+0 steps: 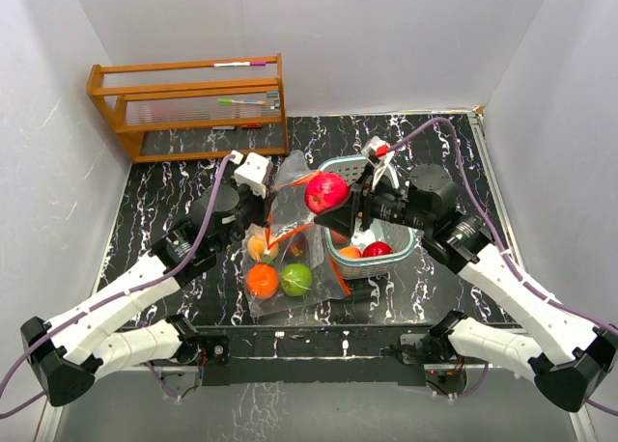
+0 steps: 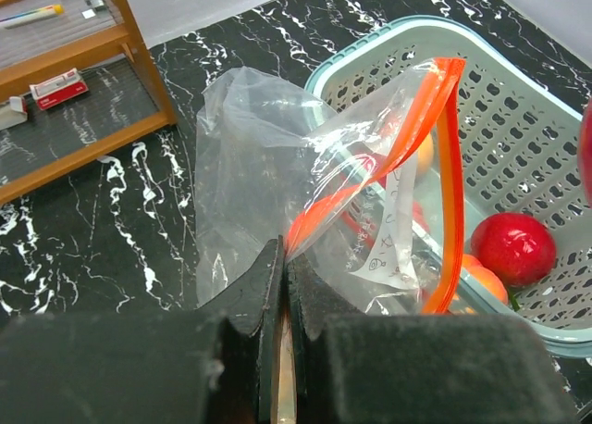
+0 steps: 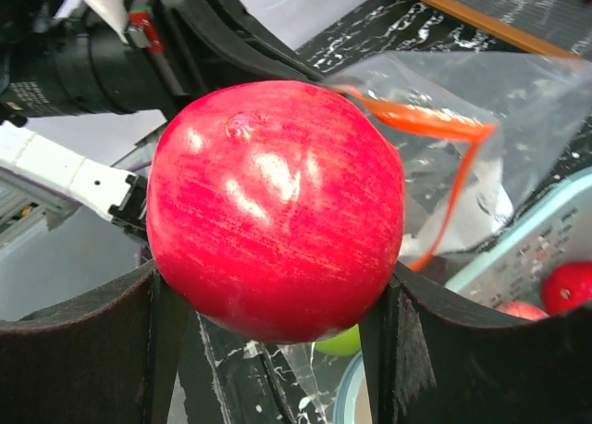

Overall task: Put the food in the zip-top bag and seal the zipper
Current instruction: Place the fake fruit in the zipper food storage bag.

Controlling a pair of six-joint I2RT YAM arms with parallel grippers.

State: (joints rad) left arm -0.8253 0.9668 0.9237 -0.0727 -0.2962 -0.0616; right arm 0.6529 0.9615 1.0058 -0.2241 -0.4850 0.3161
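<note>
The right gripper [image 3: 273, 294] clamps its jaws across the middle of a glossy red fruit [image 3: 276, 206], likely firm and slick, over the zip-top bag [image 1: 290, 225] at the centre of the tabletop [image 1: 164, 201]; the left gripper [image 2: 284, 262] pinches the limp bag's rim, jaws closed. Bagged fruits [image 1: 262, 280] lie toward 6 o'clock, the basket [image 1: 410, 232] toward 3 o'clock; the sagging mouth could block entry.
</note>
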